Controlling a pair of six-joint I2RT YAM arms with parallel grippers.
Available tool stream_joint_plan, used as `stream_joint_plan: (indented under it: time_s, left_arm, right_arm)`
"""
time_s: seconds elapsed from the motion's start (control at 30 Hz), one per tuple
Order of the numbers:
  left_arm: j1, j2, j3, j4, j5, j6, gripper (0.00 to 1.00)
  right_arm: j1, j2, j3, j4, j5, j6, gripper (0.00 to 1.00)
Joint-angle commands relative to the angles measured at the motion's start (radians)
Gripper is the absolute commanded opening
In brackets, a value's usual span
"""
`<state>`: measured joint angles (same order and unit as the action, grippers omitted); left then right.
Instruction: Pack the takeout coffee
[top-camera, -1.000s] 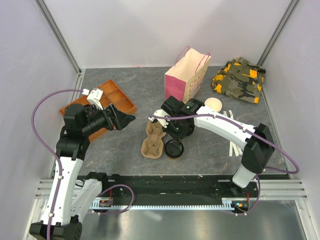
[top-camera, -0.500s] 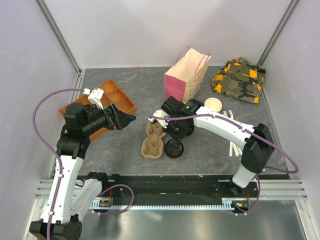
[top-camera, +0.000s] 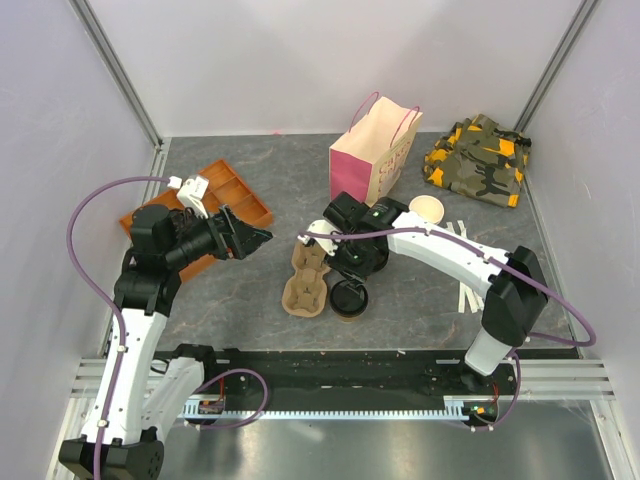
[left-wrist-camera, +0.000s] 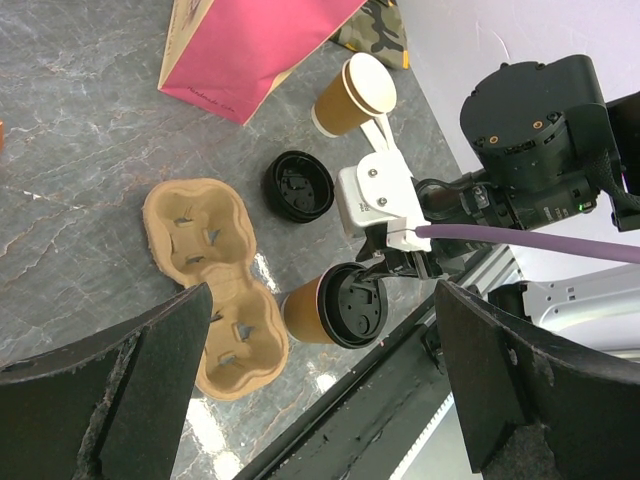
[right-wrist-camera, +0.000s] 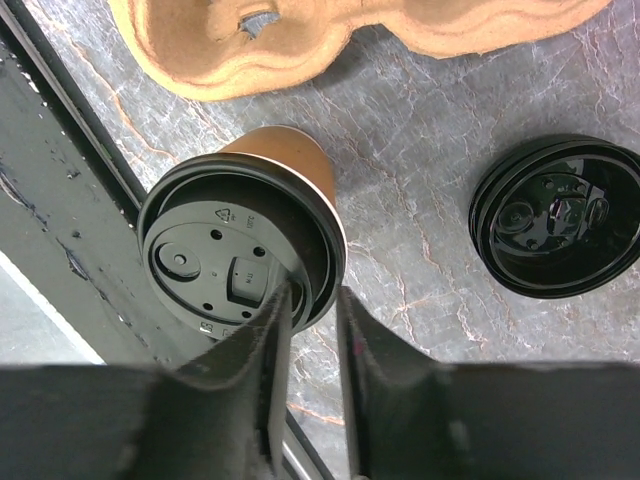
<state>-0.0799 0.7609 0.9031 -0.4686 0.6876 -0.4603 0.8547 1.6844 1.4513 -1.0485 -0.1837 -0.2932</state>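
The takeout coffee (top-camera: 348, 298) is a tan paper cup with a black lid, standing on the table by the front rail, right of the pulp cup carrier (top-camera: 308, 278). In the right wrist view the takeout coffee (right-wrist-camera: 240, 250) sits just below my right gripper (right-wrist-camera: 312, 300). Its jaws stand slightly apart astride the lid's rim, one finger over the lid top, the other outside with table showing between. My left gripper (top-camera: 262, 238) hovers wide open to the left, short of the carrier (left-wrist-camera: 205, 260), with nothing in it; its camera looks at the cup (left-wrist-camera: 335, 308).
A loose black lid (left-wrist-camera: 298, 185) lies upside down behind the cup. A lidless tan cup (top-camera: 427, 210) stands beside the pink paper bag (top-camera: 372, 150). An orange tray (top-camera: 225, 195) is at the left, a camouflage cloth (top-camera: 480, 160) at the back right, white sticks (top-camera: 465, 290) at the right.
My right gripper's jaws have parted from shut at the lid's rim. The cup stays in place and neither arm has shifted noticeably.
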Motion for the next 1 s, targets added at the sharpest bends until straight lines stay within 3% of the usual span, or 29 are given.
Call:
stream_joint_plan:
  time_s: [0.0, 0.27, 0.43, 0.5, 0.6, 0.63, 0.7, 0.83, 0.87, 0.93, 0.97]
  left_arm:
    - [0.006, -0.005, 0.008, 0.035, 0.035, -0.034, 1.00]
    - [0.006, -0.029, -0.029, 0.064, 0.108, -0.046, 1.00]
    - [0.006, -0.057, -0.124, 0.195, 0.288, -0.109, 1.00]
    - [0.003, -0.063, -0.162, 0.248, 0.390, -0.148, 1.00]
    - [-0.047, -0.078, -0.263, 0.326, 0.421, -0.228, 1.00]
    - [-0.102, -0.083, -0.298, 0.340, 0.414, -0.224, 1.00]
    - [-0.180, -0.071, -0.337, 0.346, 0.389, -0.215, 0.99]
    - [-0.267, 0.009, -0.398, 0.453, 0.388, -0.280, 0.85]
    - [-0.291, 0.024, -0.406, 0.517, 0.376, -0.291, 0.75]
    - [-0.366, 0.067, -0.429, 0.580, 0.362, -0.325, 0.64]
    - [-0.392, 0.086, -0.432, 0.609, 0.331, -0.328, 0.53]
  right_arm:
    - [-0.003, 0.000, 0.020, 0.007, -0.022, -0.009, 0.36]
    - [-0.006, -0.035, 0.124, -0.044, -0.074, 0.009, 0.48]
    - [-0.035, -0.116, 0.144, -0.062, -0.138, 0.005, 0.58]
    - [-0.072, -0.173, 0.100, -0.059, -0.255, 0.002, 0.64]
    - [-0.167, -0.228, -0.024, -0.035, -0.470, 0.040, 0.75]
    - [-0.221, -0.238, -0.061, -0.021, -0.543, 0.073, 0.82]
    - [-0.276, -0.256, -0.183, 0.005, -0.714, 0.107, 0.87]
    - [-0.318, -0.291, -0.379, 0.196, -0.872, 0.273, 0.86]
    - [-0.319, -0.302, -0.409, 0.246, -0.888, 0.383, 0.85]
    - [-0.322, -0.339, -0.468, 0.362, -0.902, 0.448, 0.82]
    - [-0.324, -0.356, -0.486, 0.387, -0.896, 0.497, 0.80]
